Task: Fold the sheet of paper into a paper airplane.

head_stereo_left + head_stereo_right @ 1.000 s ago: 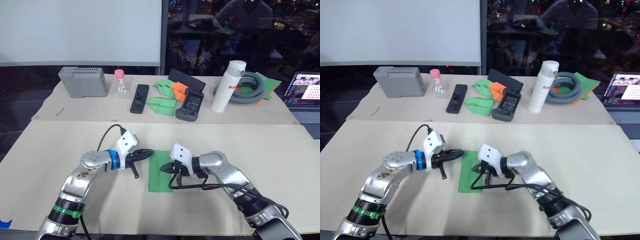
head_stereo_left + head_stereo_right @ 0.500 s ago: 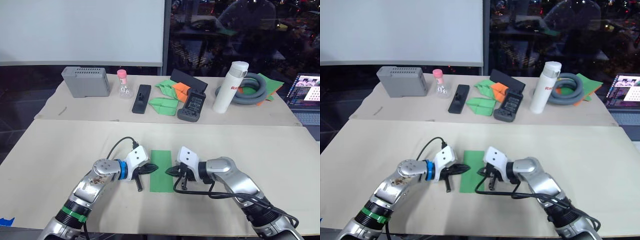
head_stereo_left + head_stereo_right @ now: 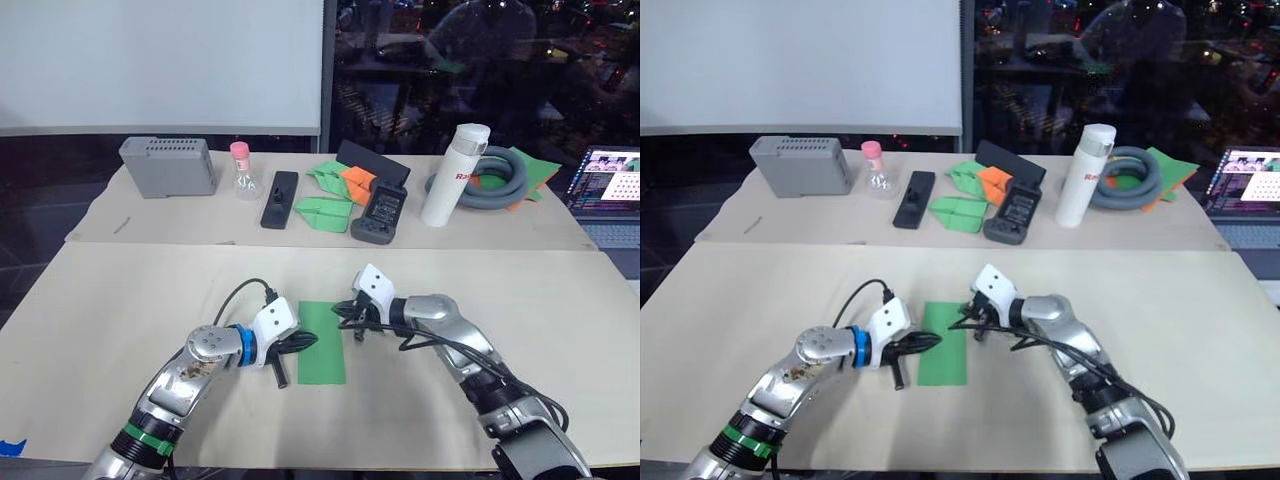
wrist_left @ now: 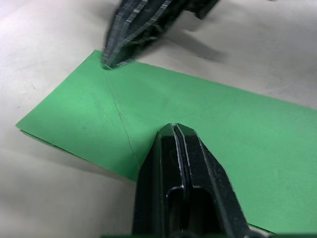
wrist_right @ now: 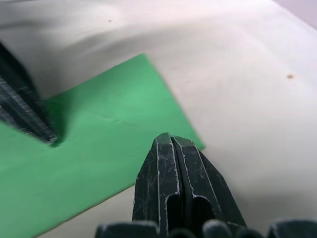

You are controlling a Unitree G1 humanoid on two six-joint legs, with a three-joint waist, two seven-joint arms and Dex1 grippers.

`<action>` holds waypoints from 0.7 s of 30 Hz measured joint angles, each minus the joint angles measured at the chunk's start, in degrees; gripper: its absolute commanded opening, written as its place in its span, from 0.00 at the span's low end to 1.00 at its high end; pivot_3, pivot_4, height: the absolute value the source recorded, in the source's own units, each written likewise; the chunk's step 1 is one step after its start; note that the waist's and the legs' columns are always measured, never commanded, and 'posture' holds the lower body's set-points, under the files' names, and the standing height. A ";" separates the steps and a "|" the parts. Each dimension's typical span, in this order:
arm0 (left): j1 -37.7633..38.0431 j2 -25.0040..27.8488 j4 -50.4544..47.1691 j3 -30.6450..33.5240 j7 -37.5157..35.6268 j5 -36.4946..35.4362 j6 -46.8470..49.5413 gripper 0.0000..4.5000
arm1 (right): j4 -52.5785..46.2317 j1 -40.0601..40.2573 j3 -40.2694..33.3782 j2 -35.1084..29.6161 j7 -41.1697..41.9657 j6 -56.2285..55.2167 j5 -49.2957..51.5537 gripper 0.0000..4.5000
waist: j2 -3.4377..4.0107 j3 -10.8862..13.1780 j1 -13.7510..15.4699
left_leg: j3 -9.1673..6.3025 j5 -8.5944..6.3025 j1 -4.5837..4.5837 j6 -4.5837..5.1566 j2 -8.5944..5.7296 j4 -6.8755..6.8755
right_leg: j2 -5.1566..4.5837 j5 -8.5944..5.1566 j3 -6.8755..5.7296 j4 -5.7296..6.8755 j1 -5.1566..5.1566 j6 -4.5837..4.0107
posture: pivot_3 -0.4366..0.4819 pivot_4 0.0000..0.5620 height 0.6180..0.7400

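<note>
Green sheet of paper [image 3: 322, 342], folded to a narrow strip, flat on table [image 3: 120, 300] between both arms. Left gripper [image 3: 306, 342], fingers pressed together, pinning left edge, probably to stop slipping. Right gripper [image 3: 341, 311], likewise closed, tip at far right corner, seemingly pressing the crease.
</note>
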 measured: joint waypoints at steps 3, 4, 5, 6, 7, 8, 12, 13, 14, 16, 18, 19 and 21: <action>0.04 -0.03 -0.03 -0.14 0.43 0.33 -0.40 0.00 | 2.33 -1.30 0.04 0.19 0.96 -1.60 -0.72 0.01 | 0.01 0.00 -0.01 | 0.00 0.00 0.03 0.00 0.00 -0.02 | -0.15 0.00 -0.01 -0.02 0.04 0.00 | 0.48 0.27 1.00; 0.05 -0.10 0.02 -0.20 0.52 0.51 -0.68 0.00 | 2.57 -1.36 0.02 0.18 1.18 -1.94 -0.88 0.01 | 0.01 0.00 0.03 | -0.02 0.00 0.04 0.00 0.00 -0.02 | -0.17 0.00 -0.02 -0.02 0.06 0.00 | 0.48 0.27 1.00; 0.04 -0.22 0.21 -0.23 0.61 0.60 -1.04 0.00 | 2.66 -1.33 0.03 0.17 1.53 -2.25 -0.96 0.01 | 0.01 0.00 0.04 | -0.02 0.00 0.04 0.00 0.00 -0.03 | -0.19 0.00 -0.03 -0.03 0.06 0.00 | 0.48 0.27 1.00; 0.02 -0.44 0.39 -0.24 0.68 0.62 -1.21 0.00 | 2.64 -1.20 0.01 0.03 1.95 -2.58 -1.03 0.01 | 0.01 -0.01 0.04 | -0.02 0.00 0.04 0.00 0.00 -0.03 | -0.21 0.00 -0.03 -0.03 0.06 0.00 | 0.48 0.27 1.00; -0.02 -0.62 0.51 -0.26 0.73 0.63 -1.28 0.00 | 2.46 -0.95 -0.01 -0.16 2.29 -2.88 -1.03 0.01 | 0.01 -0.01 0.06 | -0.02 0.00 0.04 0.00 0.00 -0.03 | -0.23 0.00 -0.03 -0.03 0.06 0.00 | 0.48 0.27 1.00; -0.10 -0.81 0.66 -0.27 0.76 0.63 -1.31 0.00 | 1.95 -0.40 -0.03 -0.38 2.56 -3.13 -1.02 0.01 | 0.01 -0.01 0.12 | -0.04 0.00 0.04 0.00 0.00 -0.04 | -0.24 0.00 -0.04 -0.05 0.07 0.00 | 0.48 0.27 1.00; -0.74 -1.36 1.42 -0.38 0.70 0.63 -1.33 0.00 | -2.10 2.87 -0.28 -1.77 4.52 -3.29 -0.85 0.01 | 0.02 -0.01 0.18 | -0.05 -0.01 0.02 0.02 0.00 -0.07 | -0.26 0.00 -0.04 -0.10 0.09 0.00 | 0.48 0.27 1.00; -0.94 -1.46 1.79 -0.41 0.69 0.62 -1.45 0.00 | -3.52 4.00 -0.31 -2.21 5.16 -3.28 -0.71 0.01 | 0.02 -0.01 0.17 | -0.07 -0.01 0.03 0.02 0.00 -0.07 | -0.26 0.00 -0.05 -0.12 0.11 0.00 | 0.48 0.27 1.00; -1.24 -1.58 2.16 -0.46 0.70 0.69 -1.64 0.00 | -4.77 4.90 -0.26 -2.67 5.88 -3.21 -0.55 0.01 | 0.02 -0.02 0.14 | -0.07 -0.02 0.03 0.02 0.01 -0.08 | -0.27 0.00 -0.05 -0.16 0.13 0.00 | 0.48 0.27 1.00; -1.51 -1.95 2.75 -0.40 0.73 0.76 -1.87 0.00 | -7.14 6.74 -0.14 -3.33 7.39 -2.97 0.18 0.01 | 0.02 -0.02 0.08 | -0.07 -0.02 0.03 0.02 0.02 -0.09 | -0.26 0.00 -0.04 -0.20 0.15 0.00 | 0.48 0.27 1.00; -1.67 -2.52 2.98 -0.50 0.71 0.77 -1.74 0.00 | -9.02 7.99 0.00 -3.99 8.45 -2.35 0.75 0.01 | 0.02 -0.02 0.08 | -0.06 -0.02 0.03 0.02 0.02 -0.09 | -0.26 0.00 -0.04 -0.21 0.15 0.00 | 0.48 0.27 1.00; -1.72 -2.49 3.05 -0.55 0.61 0.80 -1.80 0.00 | -9.70 8.35 0.05 -4.27 8.81 -1.96 0.93 0.01 | 0.02 -0.02 0.08 | -0.07 -0.02 0.03 0.02 0.03 -0.09 | -0.25 0.00 -0.05 -0.23 0.15 0.00 | 0.48 0.27 1.00; -2.10 -2.38 3.35 -0.81 0.22 0.94 -2.03 0.00 | -11.49 9.21 0.21 -5.08 9.58 -0.91 1.26 0.01 | 0.02 -0.02 0.10 | -0.06 -0.02 0.03 0.02 0.03 -0.09 | -0.25 0.00 -0.05 -0.25 0.15 0.00 | 0.48 0.27 1.00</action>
